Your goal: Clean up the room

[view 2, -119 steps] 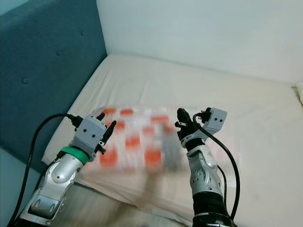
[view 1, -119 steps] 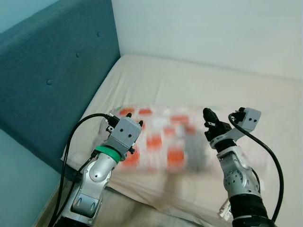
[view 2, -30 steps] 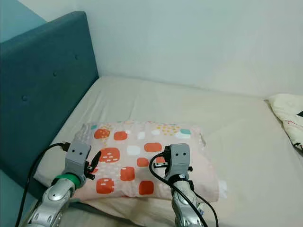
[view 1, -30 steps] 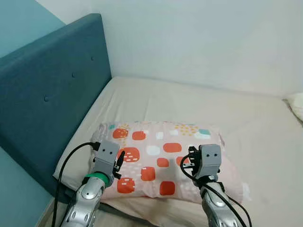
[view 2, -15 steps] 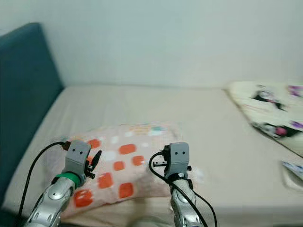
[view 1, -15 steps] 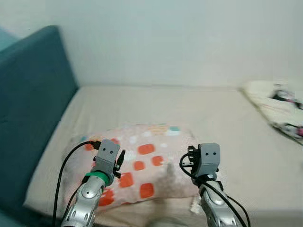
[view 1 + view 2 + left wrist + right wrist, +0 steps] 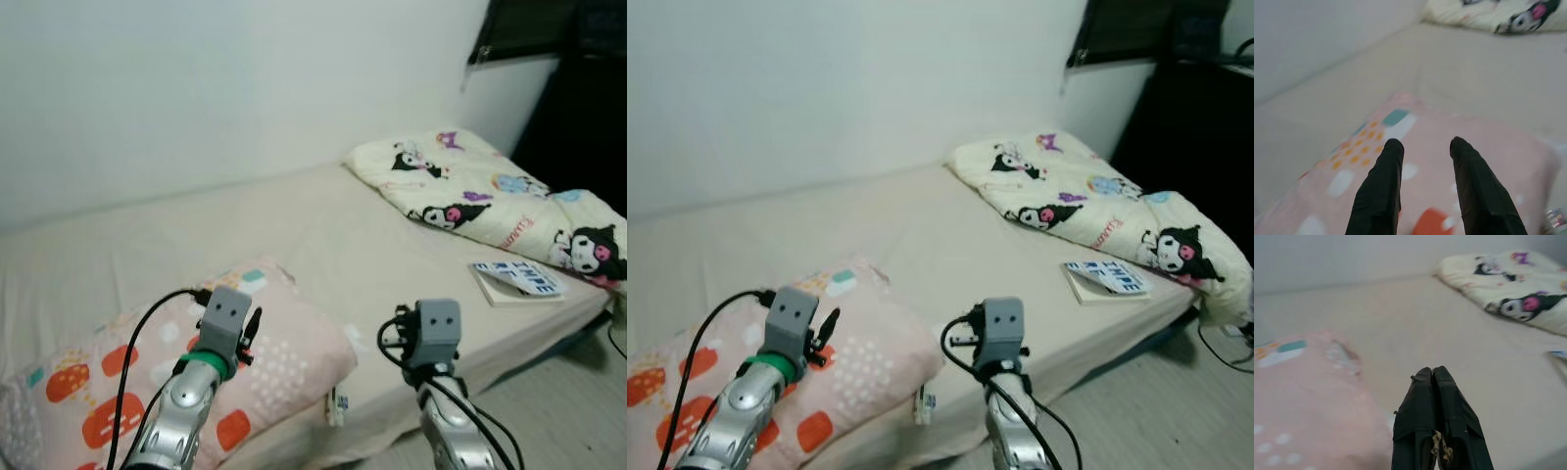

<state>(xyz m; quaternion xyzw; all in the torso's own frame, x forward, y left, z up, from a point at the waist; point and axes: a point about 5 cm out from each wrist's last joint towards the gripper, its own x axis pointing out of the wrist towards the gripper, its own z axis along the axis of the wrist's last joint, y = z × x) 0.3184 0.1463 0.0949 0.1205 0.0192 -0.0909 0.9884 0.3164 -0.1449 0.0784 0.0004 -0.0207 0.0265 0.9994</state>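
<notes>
— Since half a second ago the head camera is swinging to the right: the blue headboard is gone from sight, and a cartoon-print blanket (image 7: 490, 196) and a booklet (image 7: 517, 279) are coming into view. Both arms are staying raised in front of the robot.

— Starting near the pillow, what is sitting where?

— Nearest, the left gripper (image 7: 1425, 149) is hovering just above the pillow (image 7: 284, 367), its two black fingers (image 7: 1382, 186) standing apart with a clear gap and holding nothing. The right gripper (image 7: 1432, 382) is hanging beside the pillow, off its right end, over the front edge of the bed (image 7: 294, 235); its fingers are pressed together, empty.

— And the pillow itself?

— It is lying flat on the bed along the near edge, pink with orange, white and teal patches. A small tag (image 7: 338, 403) is hanging just below the pillow's right corner.

— Farther out?

— Well right of the pillow the booklet is lying flat near the bed's front edge. Beyond it, farther from the pillow, the blanket is lying rumpled across the far right of the bed, reaching towards the white wall (image 7: 196, 88). A dark piece of furniture (image 7: 588, 98) is standing past the blanket.
</notes>
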